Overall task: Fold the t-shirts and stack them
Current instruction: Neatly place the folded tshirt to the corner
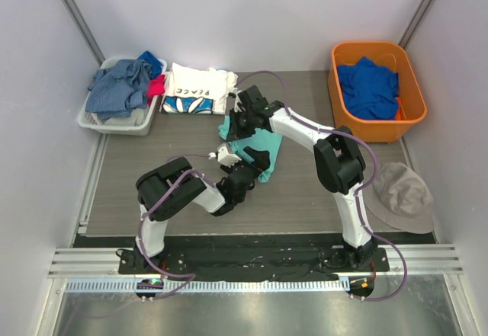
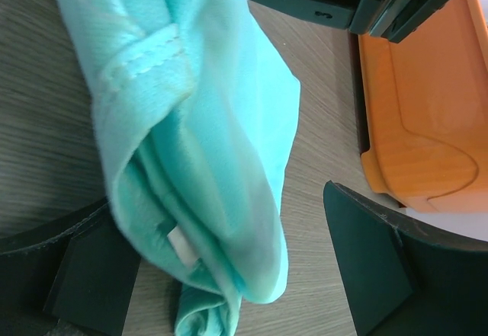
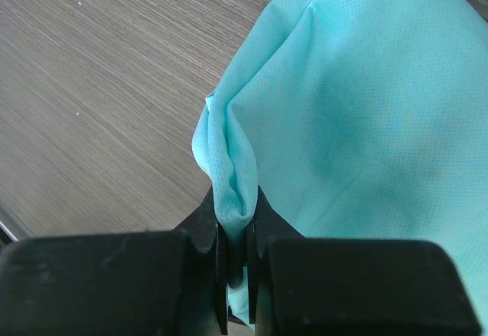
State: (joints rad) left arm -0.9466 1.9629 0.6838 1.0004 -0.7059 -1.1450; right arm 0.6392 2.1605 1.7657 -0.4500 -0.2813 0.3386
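Two arms work over one table (image 1: 137, 153). The task's two t-shirts lie apart. One mint-teal t-shirt (image 1: 258, 155) is bunched at the table's centre. One white "PEACE" t-shirt (image 1: 197, 88) lies folded at 11 o'clock, just beside the one white basket (image 1: 114, 128) at 10 o'clock. The right gripper (image 3: 236, 229) is clenched, pinching a fold of the teal shirt's edge above the wood. The left gripper (image 2: 221, 229) is spread wide and released, with a hanging bundle of the same shirt between its two fingers. The basket holds grey-blue clothes (image 1: 118, 88). One orange bin (image 1: 377, 132) at 2 o'clock holds one royal blue garment (image 1: 370, 88). One grey hat (image 1: 400, 195) lies at 4 o'clock
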